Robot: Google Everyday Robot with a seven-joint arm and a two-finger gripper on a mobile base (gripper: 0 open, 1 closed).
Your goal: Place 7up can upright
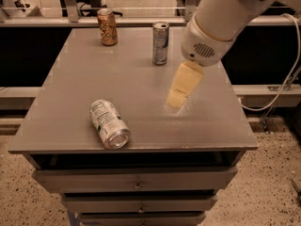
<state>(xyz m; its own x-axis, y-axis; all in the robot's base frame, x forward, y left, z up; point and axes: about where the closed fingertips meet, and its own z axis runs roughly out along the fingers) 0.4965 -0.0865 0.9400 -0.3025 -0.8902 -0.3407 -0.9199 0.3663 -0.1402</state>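
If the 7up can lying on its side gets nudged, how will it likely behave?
On its side, the 7up can would probably roll if pushed across its length. Its smooth metal wall looks slippery and may dent under a hard squeeze. The gripper hangs above the table, apart from the can.
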